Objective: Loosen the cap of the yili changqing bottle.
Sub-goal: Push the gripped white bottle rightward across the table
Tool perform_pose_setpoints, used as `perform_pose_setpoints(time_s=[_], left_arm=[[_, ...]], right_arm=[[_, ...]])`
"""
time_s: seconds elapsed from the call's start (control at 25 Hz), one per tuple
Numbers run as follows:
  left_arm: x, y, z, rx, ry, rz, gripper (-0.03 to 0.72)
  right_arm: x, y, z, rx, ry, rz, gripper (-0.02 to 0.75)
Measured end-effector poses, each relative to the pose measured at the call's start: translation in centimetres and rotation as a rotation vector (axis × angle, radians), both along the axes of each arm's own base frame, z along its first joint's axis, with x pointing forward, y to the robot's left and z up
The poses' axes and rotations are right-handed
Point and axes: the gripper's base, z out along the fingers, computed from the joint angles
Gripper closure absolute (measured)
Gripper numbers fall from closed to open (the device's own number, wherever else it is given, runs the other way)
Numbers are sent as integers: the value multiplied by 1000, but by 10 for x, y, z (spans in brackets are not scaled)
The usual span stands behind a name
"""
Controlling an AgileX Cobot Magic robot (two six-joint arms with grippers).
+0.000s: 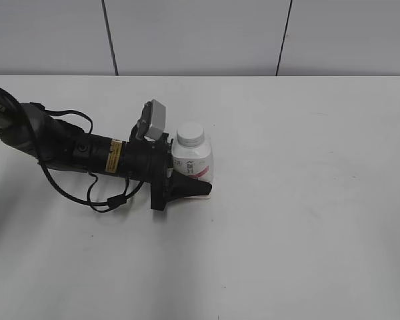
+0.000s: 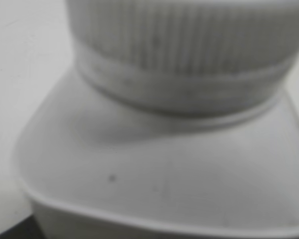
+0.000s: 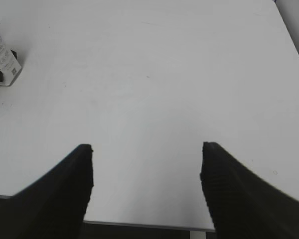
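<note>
A: What is closest?

B: The left gripper (image 1: 187, 187). Its jaws sit on both sides of the bottle (image 1: 194, 163), low down on the body, and I think it is holding the bottle there. The bottle stands up straight near the middle of the table (image 1: 307, 220).

A: How will the bottle feel?

B: Small and light, I think. The plastic looks smooth, so it may slip or twist if it is not held tight. Squeeze too hard and the sides may bend in.

A: Where do you grab to open it?

B: The cap (image 1: 190, 135) on top. It has little ridges round its side (image 2: 189, 45), good for gripping. That close view is blurry, so I can't be sure how deep they are.

A: And the other gripper?

B: The right gripper (image 3: 147, 172) is far off, wide open, with nothing in it. It sees the bottle (image 3: 2, 52) way over at the edge.

A: Anything in the way?

B: Only the left arm's camera (image 1: 155, 120), close beside the cap. Come from above or from the right.
</note>
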Motion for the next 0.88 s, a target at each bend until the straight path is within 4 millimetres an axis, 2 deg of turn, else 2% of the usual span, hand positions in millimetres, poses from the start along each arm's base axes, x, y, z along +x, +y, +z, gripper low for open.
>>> perform_pose_setpoints(time_s=[0.88], left_arm=[[1, 0, 2, 36, -21, -11, 270]], right_arm=[[0, 0, 0, 3, -1, 2, 204]])
